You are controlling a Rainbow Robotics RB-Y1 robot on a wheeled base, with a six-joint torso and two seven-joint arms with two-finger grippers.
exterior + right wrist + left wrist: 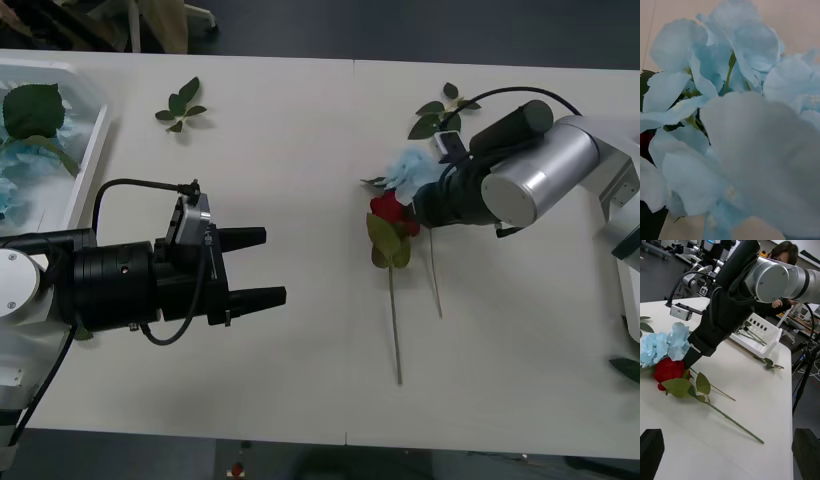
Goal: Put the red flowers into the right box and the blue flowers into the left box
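Your right gripper (418, 205) is down at the table among the flower heads, its black wrist angled low; its fingertips are buried in the petals, so you cannot tell how far they are parted or whether they have hold of anything. Right against its tip sits the pale sky-blue artificial flower cluster (408, 168), whose petals crowd your right wrist camera (733, 123). Touching that cluster, on the side toward your left arm, lies the deep-red artificial rose (388, 207) with olive-green leaves, its thin green stem (394, 320) running away from the gripper toward the near table edge. A second thin stem (435, 275) lies just beside it, under the gripper.

Your left gripper (262, 266) hovers over bare white tabletop (300, 130), well apart from the flowers, its two black fingers spread wide and holding nothing.

Beyond your left arm, at the table's far left, the white translucent plastic tray (88, 150) already holds blue petals and a large green leaf. From your left wrist camera, a white rimmed plastic tray (760, 338) sits past the right arm, with green stems inside. Loose green leaf sprigs (180, 104) lie on the table.
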